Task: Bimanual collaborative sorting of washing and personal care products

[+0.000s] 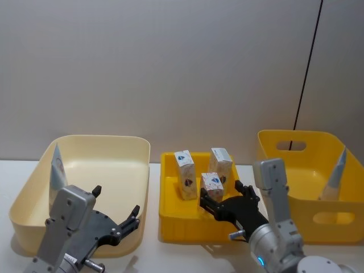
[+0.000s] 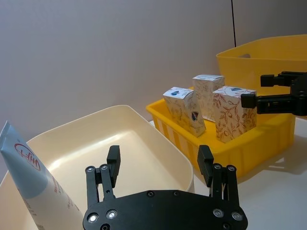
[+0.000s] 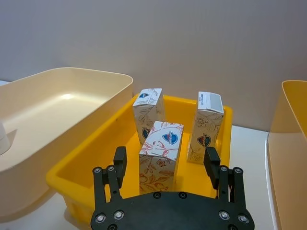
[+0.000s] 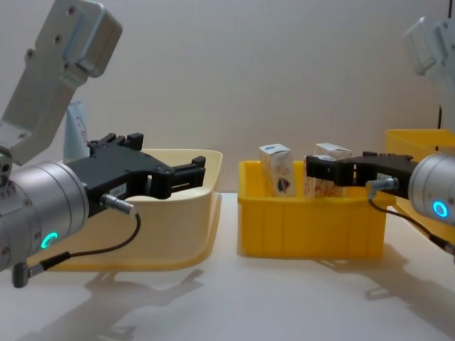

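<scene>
Progress: one tube [image 1: 57, 165] in your cream tub [image 1: 133, 149], one tube [image 1: 335, 176] in the big yellow bin [image 1: 284, 136] | left: three cartons [image 1: 211, 183] in the small yellow crate [image 1: 170, 210] | right gripper [image 3: 165, 160] spread wide around front carton, not clamped | left gripper [image 2: 158, 167] released, empty, over tub rim.

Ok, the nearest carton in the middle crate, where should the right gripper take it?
Grip the nearest carton across its two narrow side faces, upper half, coming from the robot's side with the right gripper open. It stands upright and apart from the other two cartons, so both sides look free.
</scene>
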